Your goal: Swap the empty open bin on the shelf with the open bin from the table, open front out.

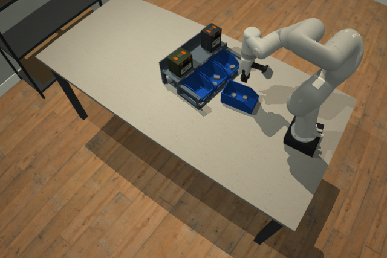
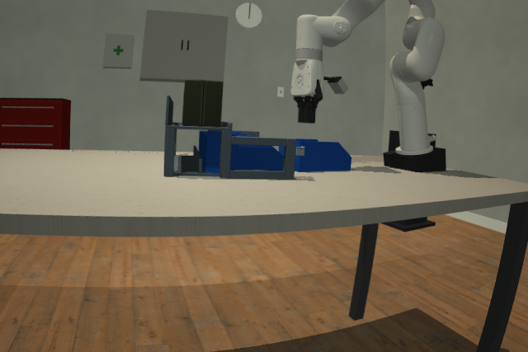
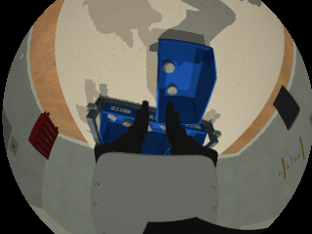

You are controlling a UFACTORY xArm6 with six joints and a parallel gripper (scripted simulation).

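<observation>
The empty blue bin sits in the shelf, at the end nearest the top camera, open front outward. Two other blue bins beside it, the middle bin and the far bin, hold small grey parts. The blue bin with two round parts stands upright on the table, its rear end close to the shelf's front; whether they touch is unclear. My gripper is partly open and empty, pointing down above the bins, near the shelf's front and toward its far end.
A dark green box and a black box stand on the shelf's upper board, behind the bins. The robot's black base is on the table, beyond the table bin's open front.
</observation>
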